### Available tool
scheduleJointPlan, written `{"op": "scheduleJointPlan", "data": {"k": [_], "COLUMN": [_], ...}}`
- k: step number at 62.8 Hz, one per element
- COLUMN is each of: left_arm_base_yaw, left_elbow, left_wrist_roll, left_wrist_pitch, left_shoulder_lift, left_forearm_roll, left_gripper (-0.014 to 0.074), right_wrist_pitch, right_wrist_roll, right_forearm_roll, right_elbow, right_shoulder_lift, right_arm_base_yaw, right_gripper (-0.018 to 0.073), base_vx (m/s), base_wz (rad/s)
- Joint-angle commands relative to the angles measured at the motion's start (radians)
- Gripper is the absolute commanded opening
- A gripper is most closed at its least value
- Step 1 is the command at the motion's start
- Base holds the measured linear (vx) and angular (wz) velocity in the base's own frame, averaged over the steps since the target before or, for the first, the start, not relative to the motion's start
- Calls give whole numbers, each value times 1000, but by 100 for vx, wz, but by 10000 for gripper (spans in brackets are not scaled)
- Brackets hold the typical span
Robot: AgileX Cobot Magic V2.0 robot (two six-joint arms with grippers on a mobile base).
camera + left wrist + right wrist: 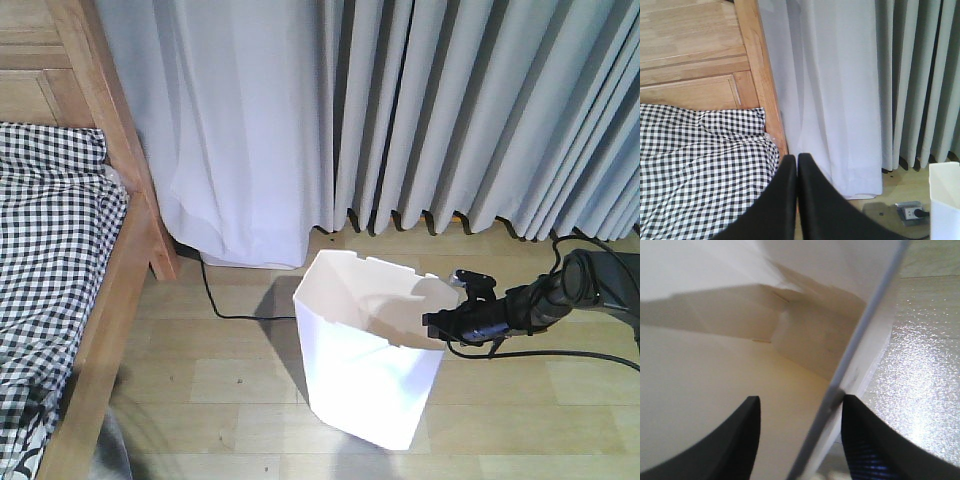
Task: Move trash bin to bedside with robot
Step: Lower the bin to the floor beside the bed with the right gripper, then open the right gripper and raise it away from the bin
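Front-facing view: trash bin [365, 355] stands on the floor [240, 380] beside the bed [70, 300]. Right gripper [800, 440] jaws straddle its rim, spread, not clamped; left gripper [797, 165] jaws are closed, empty.

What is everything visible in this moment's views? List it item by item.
White thin-walled plastic trash bin: one, white outside, cream inside, on the floor between bed and right arm.
Light-brown wooden bed frame: one, left side, headboard against the wall.
Black-and-white gingham bedding: one, on the bed.
Pale grey pleated curtains: across the back, reaching the floor.
Black cable: one, on the floor from under the curtain toward the bin.
Floor power socket: one, grey, near the curtain hem.
Light wood-plank floor: throughout.
Right gripper: black, jaws open astride the bin's wall.
Left gripper: black, jaws together, empty, facing the bed.
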Motion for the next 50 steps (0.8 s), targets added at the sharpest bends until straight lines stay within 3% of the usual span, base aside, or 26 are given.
{"op": "scheduleJointPlan", "data": {"k": [1, 39, 50], "left_arm_base_yaw": [-6, -6, -6], "left_elbow": [29, 29, 29], "left_wrist_roll": [-8, -8, -8], "left_wrist_pitch": [-73, -73, -73], "left_shoulder_lift": [-10, -10, -10], "left_forearm_roll": [-1, -1, -1], "left_gripper": [-6, -6, -6], "right_wrist_pitch": [23, -56, -205], "right_wrist_roll": [-5, 26, 21], "right_forearm_roll": [16, 21, 32], "right_elbow": [-15, 3, 86], "right_shoulder_lift": [-90, -135, -195], "right_arm_base_yaw": [-4, -4, -4], "right_gripper": [363, 363, 363], "base_vx": [0, 0, 0], "base_wz": [0, 0, 0]}}
